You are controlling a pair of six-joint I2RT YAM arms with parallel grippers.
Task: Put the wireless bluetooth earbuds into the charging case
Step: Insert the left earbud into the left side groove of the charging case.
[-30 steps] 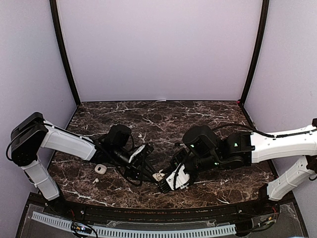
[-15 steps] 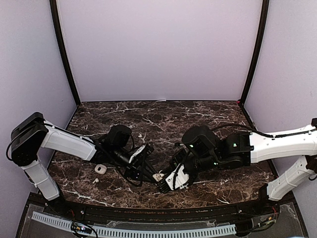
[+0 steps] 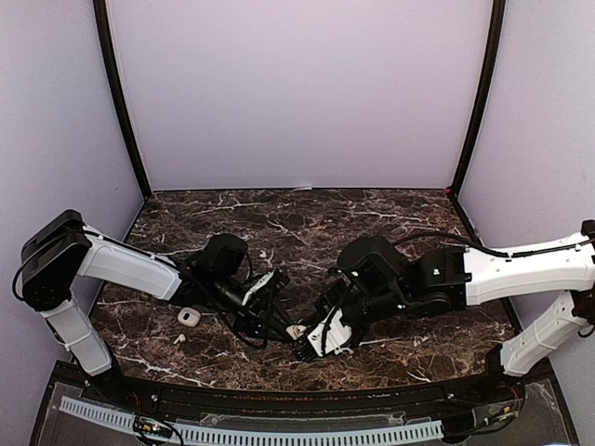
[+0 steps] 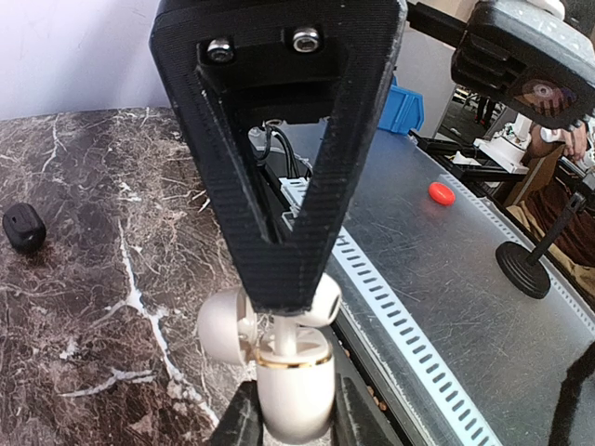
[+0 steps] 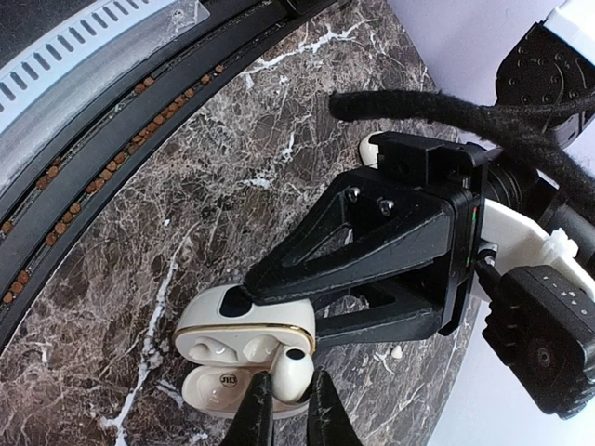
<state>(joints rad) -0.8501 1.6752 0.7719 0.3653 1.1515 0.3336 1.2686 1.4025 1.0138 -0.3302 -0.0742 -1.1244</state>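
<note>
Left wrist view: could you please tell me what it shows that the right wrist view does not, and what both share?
Only the left wrist view: a small black pebble-shaped object on the marble table, and a red button on the metal bench. Only the right wrist view: the wells inside the open charging case, and a white item partly hidden behind the left arm. Both: the gold-rimmed white charging case, the left pincer shut on it, the right pincer closed on a white earbud, and the slotted strip.
</note>
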